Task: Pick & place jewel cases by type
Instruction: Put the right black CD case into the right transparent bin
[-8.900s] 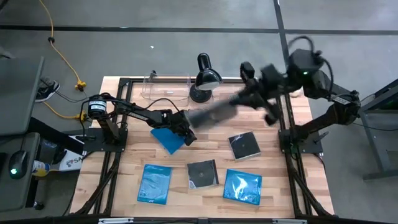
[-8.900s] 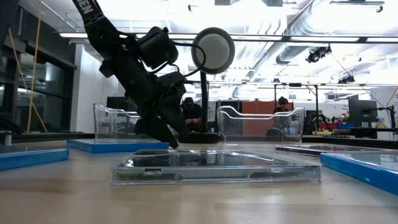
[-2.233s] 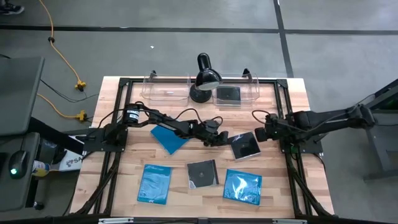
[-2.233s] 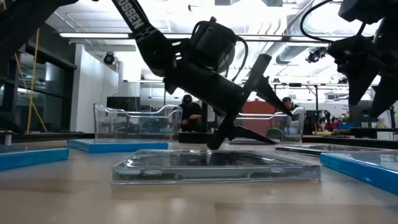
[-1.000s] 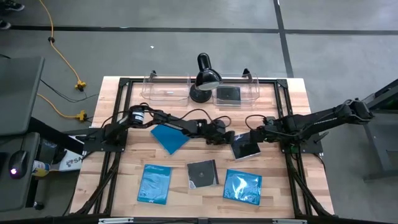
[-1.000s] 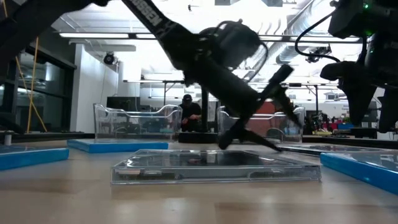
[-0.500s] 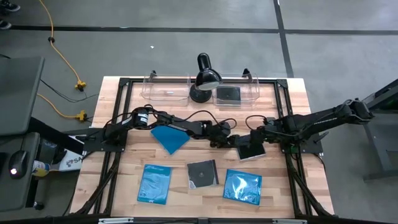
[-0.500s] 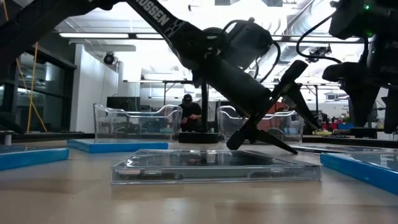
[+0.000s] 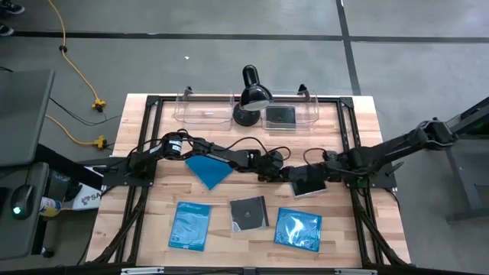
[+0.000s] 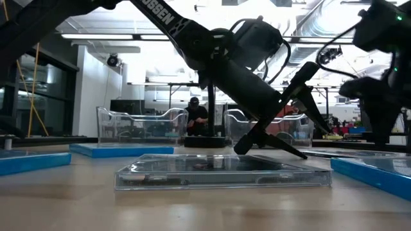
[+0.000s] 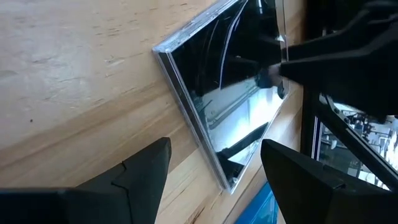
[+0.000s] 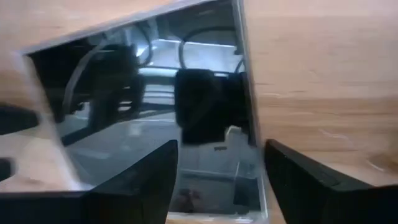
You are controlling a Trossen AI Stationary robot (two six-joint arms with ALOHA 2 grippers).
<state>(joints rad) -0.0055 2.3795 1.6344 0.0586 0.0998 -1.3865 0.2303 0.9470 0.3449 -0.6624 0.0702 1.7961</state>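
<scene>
Flanking the dark jewel case (image 9: 309,183), which lies flat on the worktop toward 3 o'clock, the left gripper (image 9: 286,176) and right gripper (image 9: 327,177) both stand spread. Thin, stiff, glossy and probably slippery, it wants pinching by opposite edges.

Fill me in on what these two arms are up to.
Both arms are working on one black jewel case lying mid-table. The left gripper sits at its left edge with fingers open, and the right gripper is at its right side, also open; neither has clamped it. One black case lies in the right bin. Three blue cases and another black case lie on the table.
</scene>
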